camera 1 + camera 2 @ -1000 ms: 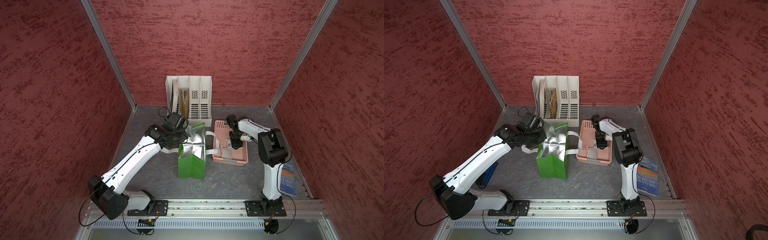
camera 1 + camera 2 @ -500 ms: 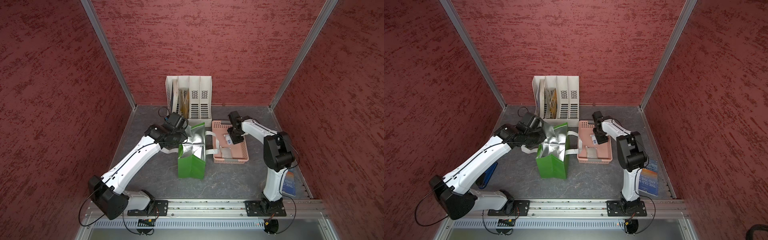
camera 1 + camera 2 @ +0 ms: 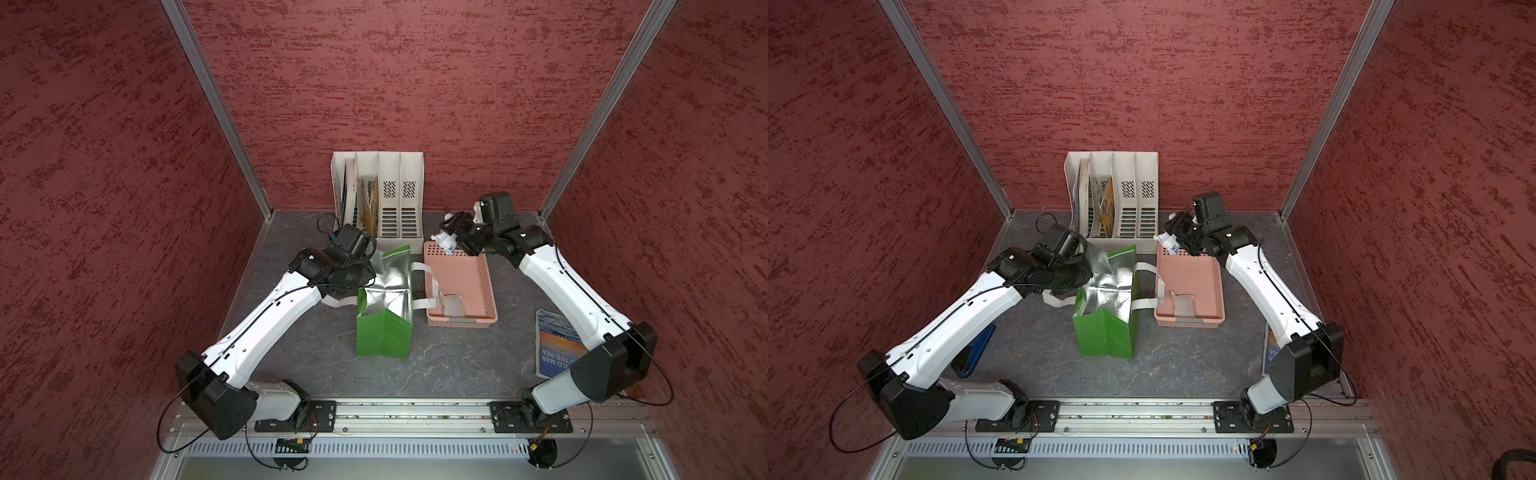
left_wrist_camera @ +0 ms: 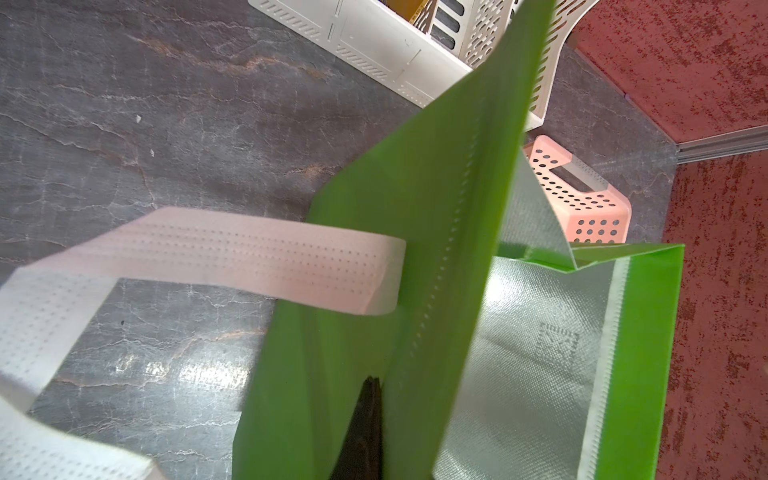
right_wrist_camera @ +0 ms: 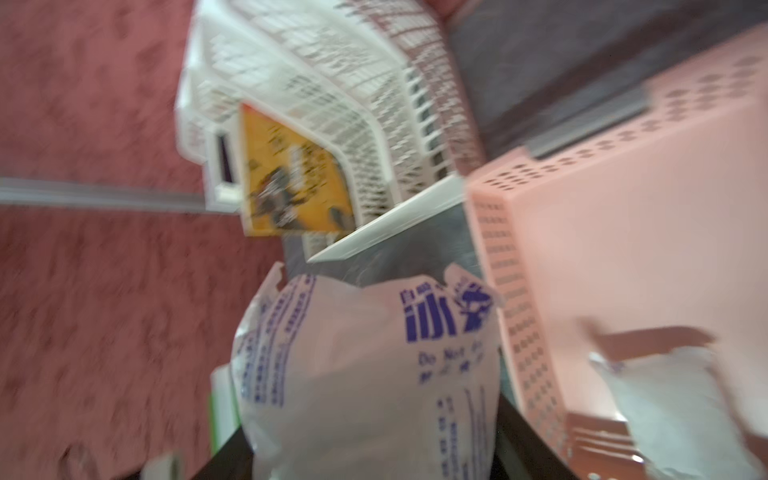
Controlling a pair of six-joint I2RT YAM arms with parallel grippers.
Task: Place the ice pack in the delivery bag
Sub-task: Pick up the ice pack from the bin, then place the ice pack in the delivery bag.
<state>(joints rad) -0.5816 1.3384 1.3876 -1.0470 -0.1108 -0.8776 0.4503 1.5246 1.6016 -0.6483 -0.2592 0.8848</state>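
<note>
Two arms reach in over the grey worktop [image 3: 449, 365]. The left claw [image 3: 368, 269] is pinched together on the top edge of the delivery bag [image 3: 384, 332], on the long wall that faces the left arm. In the left wrist view one black finger [image 4: 368, 419] lies against the green outside of that wall, with the silver lining on the wall's other face.

The bag [image 3: 1104, 332] stands upright on the worktop with its mouth open, just beside the pink basket [image 3: 461, 320]. One white strap handle [image 3: 426, 286] leans out over the basket's nearer rim; whether it touches the rim I cannot tell. The other strap [image 4: 249, 257] hangs out on the left arm's side.

The right claw [image 3: 452, 240] is clamped on the ice pack [image 3: 445, 242], a white pouch with blue print. It holds the pack in the air over the basket's far corner, close to the white file holder [image 3: 390, 199] and outside the bag. The right wrist view is blurred, yet it shows the pack [image 5: 365, 374] with a dark finger at each side.

A second white pack [image 3: 451, 305] lies inside the basket at its near end. A book [image 3: 555, 345] lies flat on the worktop beside the right arm.
</note>
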